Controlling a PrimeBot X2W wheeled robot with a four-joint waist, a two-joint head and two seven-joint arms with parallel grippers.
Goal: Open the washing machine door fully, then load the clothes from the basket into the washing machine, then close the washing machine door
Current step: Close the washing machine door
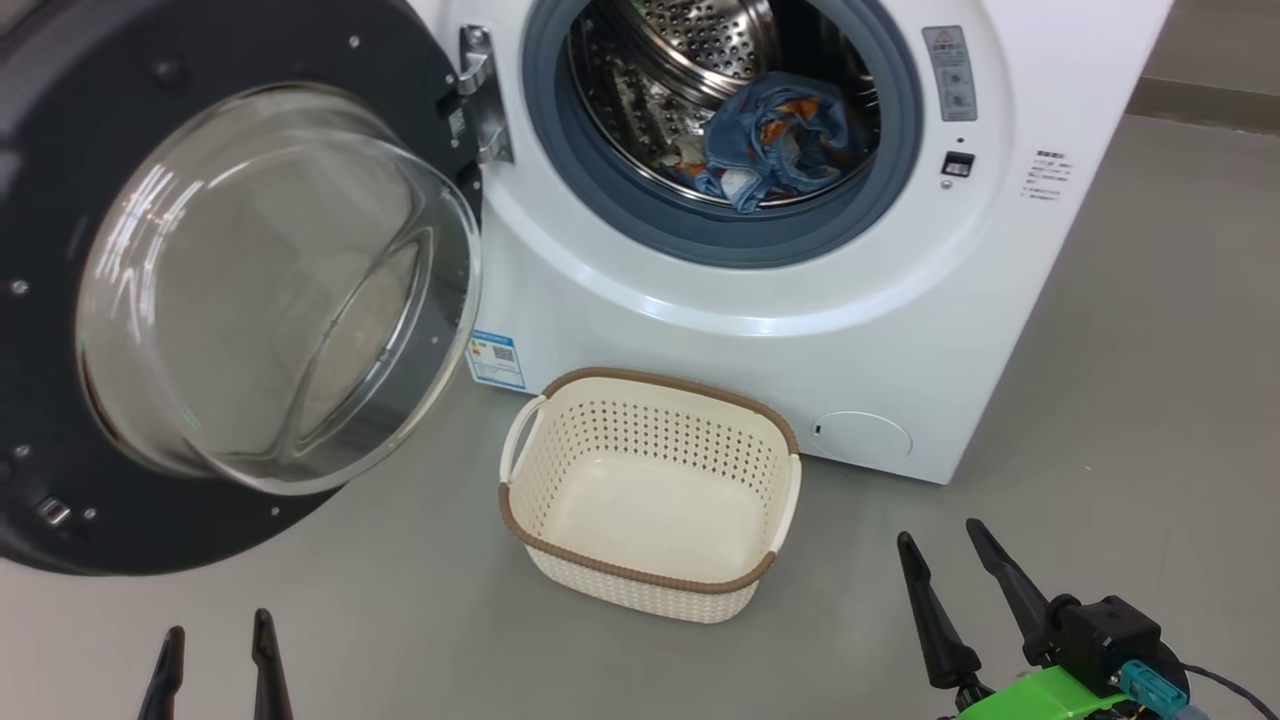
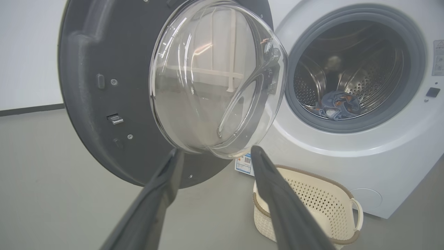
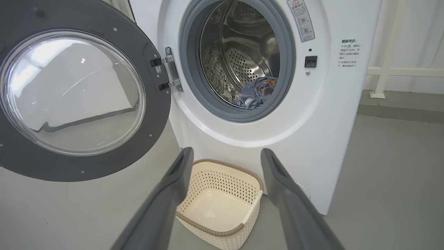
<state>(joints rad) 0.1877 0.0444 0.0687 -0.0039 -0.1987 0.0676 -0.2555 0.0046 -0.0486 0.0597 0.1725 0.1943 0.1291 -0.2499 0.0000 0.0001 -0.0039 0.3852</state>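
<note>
The white washing machine (image 1: 760, 330) stands with its black-rimmed door (image 1: 60, 330) swung wide to the left, glass bowl facing me. Light-blue clothes (image 1: 775, 140) with orange print lie in the steel drum, also seen as clothes (image 2: 336, 106) and clothes (image 3: 256, 93). The cream basket (image 1: 650, 580) sits on the floor in front of the machine, nothing inside it. My left gripper (image 1: 215, 625) is open at the bottom left, below the door. My right gripper (image 1: 945, 535) is open at the lower right, to the right of the basket. Neither holds anything.
Grey floor (image 1: 1120, 420) stretches to the right of the machine. The open door overhangs the floor on the left, close above my left fingers (image 2: 166, 180). A white rail (image 3: 399, 71) stands behind the machine at the right.
</note>
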